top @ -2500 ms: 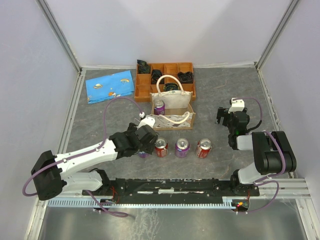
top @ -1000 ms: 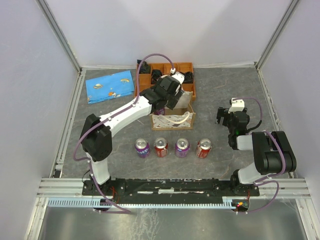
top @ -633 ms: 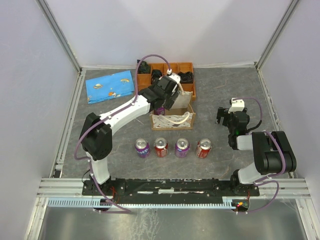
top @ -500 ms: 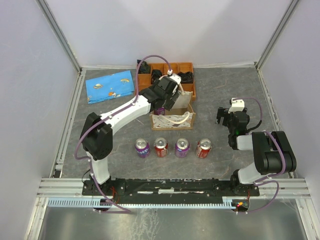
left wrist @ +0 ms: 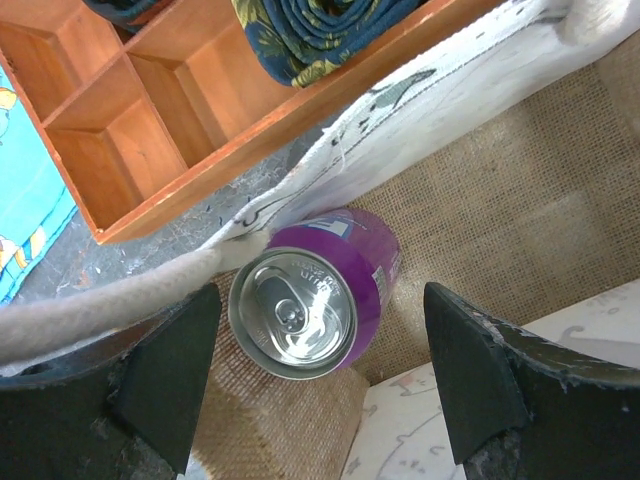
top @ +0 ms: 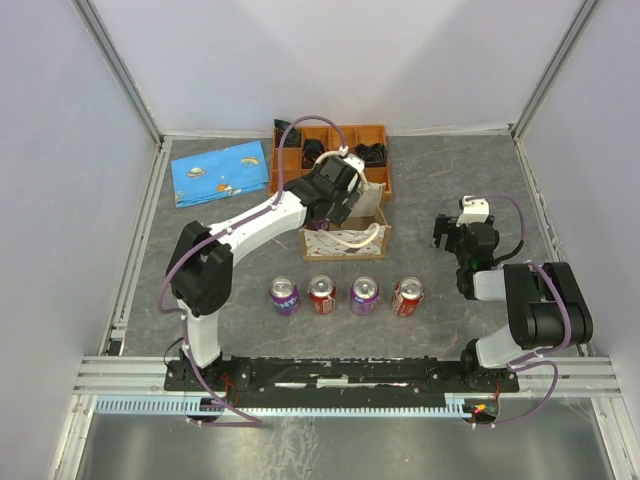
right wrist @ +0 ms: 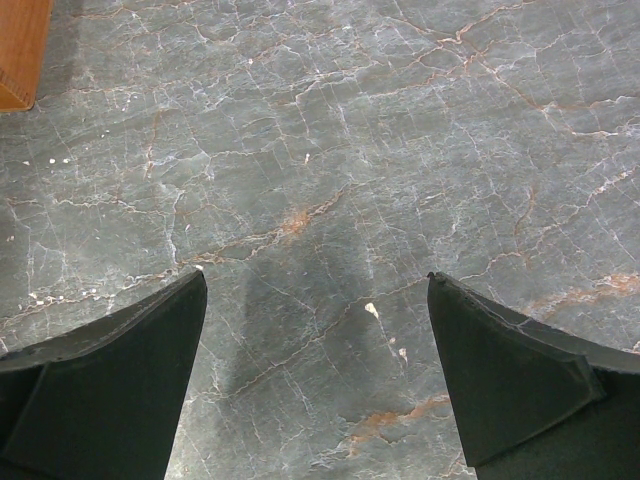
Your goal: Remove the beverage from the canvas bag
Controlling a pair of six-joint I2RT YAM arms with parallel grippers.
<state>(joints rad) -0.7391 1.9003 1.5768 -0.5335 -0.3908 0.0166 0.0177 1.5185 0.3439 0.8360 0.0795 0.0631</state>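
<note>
The cream canvas bag [top: 346,243] stands open in front of the wooden tray [top: 374,134]. My left gripper [top: 328,206] hangs open over the bag's left end. In the left wrist view a purple beverage can [left wrist: 312,302] stands upright on the bag's burlap floor against the canvas wall [left wrist: 440,128]. The can sits between and below my open fingers [left wrist: 166,380], left of centre, untouched. A thick off-white handle [left wrist: 100,305] crosses beside the left finger. My right gripper [top: 446,232] is open and empty over bare table [right wrist: 320,200] at the right.
Several cans stand in a row near the front: purple [top: 285,296], red [top: 322,293], purple [top: 364,294], red [top: 407,295]. A blue patterned cloth [top: 220,172] lies at the back left. The tray holds dark rolled items [left wrist: 320,25].
My left arm left the purple can at the row's left end, swung back to the bag, and is now over its opening. The right arm has not moved.
</note>
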